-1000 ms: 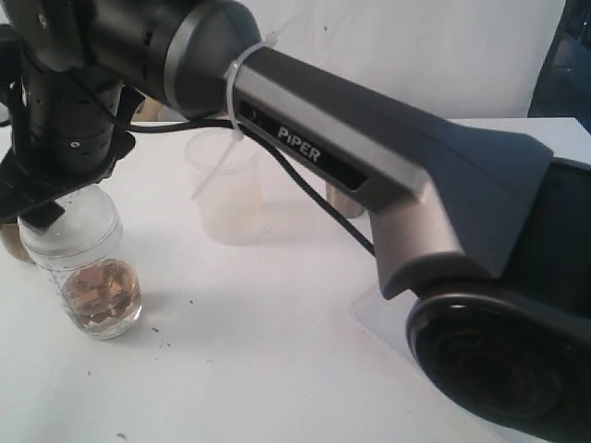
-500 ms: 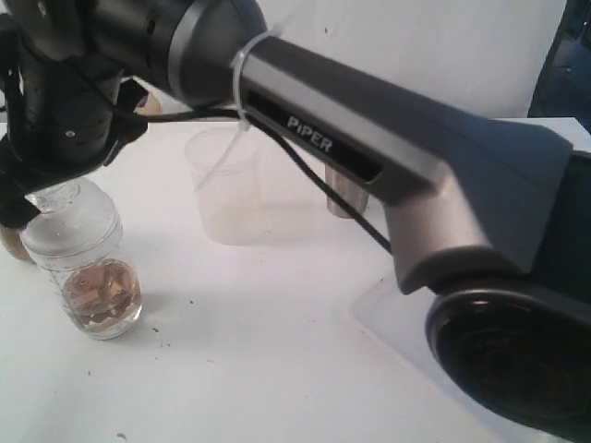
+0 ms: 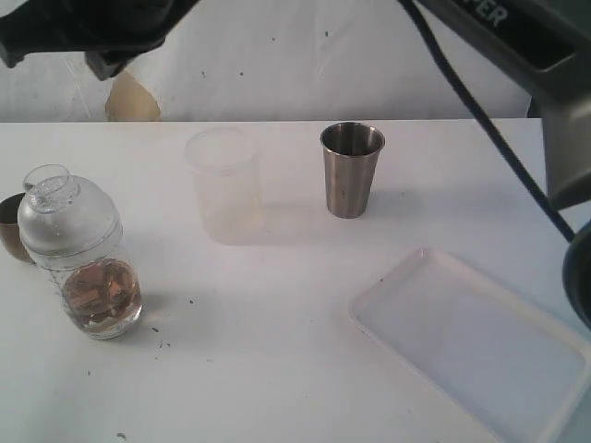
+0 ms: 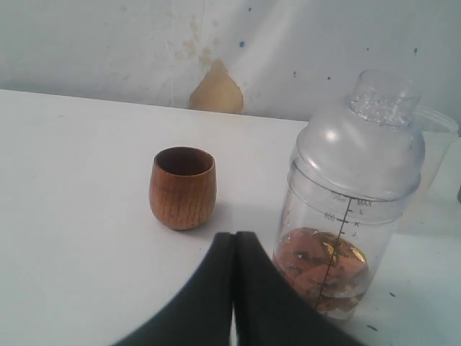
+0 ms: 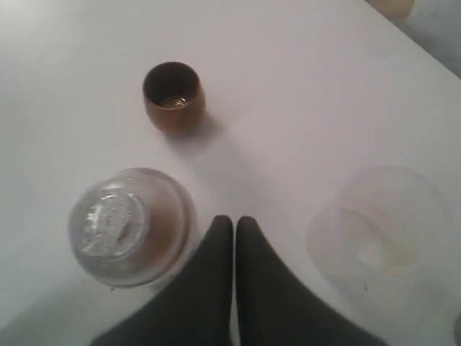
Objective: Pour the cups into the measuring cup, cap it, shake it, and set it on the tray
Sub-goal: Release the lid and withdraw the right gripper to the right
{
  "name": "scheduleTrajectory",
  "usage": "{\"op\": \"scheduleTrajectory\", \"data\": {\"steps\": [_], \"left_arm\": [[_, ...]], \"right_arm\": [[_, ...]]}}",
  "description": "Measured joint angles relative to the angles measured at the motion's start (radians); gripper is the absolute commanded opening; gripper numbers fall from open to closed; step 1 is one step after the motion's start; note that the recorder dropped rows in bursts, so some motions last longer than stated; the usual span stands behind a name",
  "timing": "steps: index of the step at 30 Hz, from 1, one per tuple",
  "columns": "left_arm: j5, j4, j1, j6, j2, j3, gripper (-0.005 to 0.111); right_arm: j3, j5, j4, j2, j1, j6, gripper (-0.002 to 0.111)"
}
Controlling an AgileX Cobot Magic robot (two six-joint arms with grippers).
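Exterior view: the right arm (image 3: 517, 46) slants across the top right of the frame, high above the worktop (image 3: 277, 351). Both the right fingers (image 5: 220, 259) and the left fingers (image 4: 222, 267) are pressed together, holding nothing. The capped measuring cup (image 3: 88, 277) stands at lower left, well apart from the tray (image 3: 462, 341).

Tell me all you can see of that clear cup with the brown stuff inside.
The measuring cup is a clear plastic tumbler with a thick base and printed scale marks down its side. A clear dome lid with a small neck caps it. Brownish pieces lie in its bottom. It stands upright on the white table, near the wooden cup but apart. Nothing holds it.
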Motion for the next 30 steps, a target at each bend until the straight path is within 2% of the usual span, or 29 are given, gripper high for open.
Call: {"op": "scheduleTrajectory", "data": {"steps": [7, 12, 16, 20, 22, 26, 30], "left_arm": [[0.0, 0.0, 0.0, 0.0, 0.0, 0.0, 0.0], [0.0, 0.0, 0.0, 0.0, 0.0, 0.0, 0.0], [0.0, 0.002, 0.0, 0.0, 0.0, 0.0, 0.0], [0.0, 0.002, 0.0, 0.0, 0.0, 0.0, 0.0], [0.0, 0.002, 0.0, 0.0, 0.0, 0.0, 0.0], [-0.017, -0.022, 0.0, -0.014, 0.0, 0.0, 0.0], [-0.135, -0.124, 0.0, -0.088, 0.0, 0.0, 0.0]], "right_arm": [[0.026, 0.014, -0.036, -0.005, -0.073, 0.095, 0.0], [0.2, -0.087, -0.192, -0.059, -0.101, 0.236, 0.0], [0.498, -0.321, -0.331, -0.171, -0.107, 0.415, 0.0], [0.843, -0.637, -0.489, -0.32, -0.113, 0.629, 0.0], [0.956, -0.759, -0.557, -0.379, -0.123, 0.715, 0.0], [1.194, -0.875, -0.731, -0.493, -0.164, 0.865, 0.0], [1.365, -0.923, -0.832, -0.599, -0.201, 0.944, 0.0]]}}
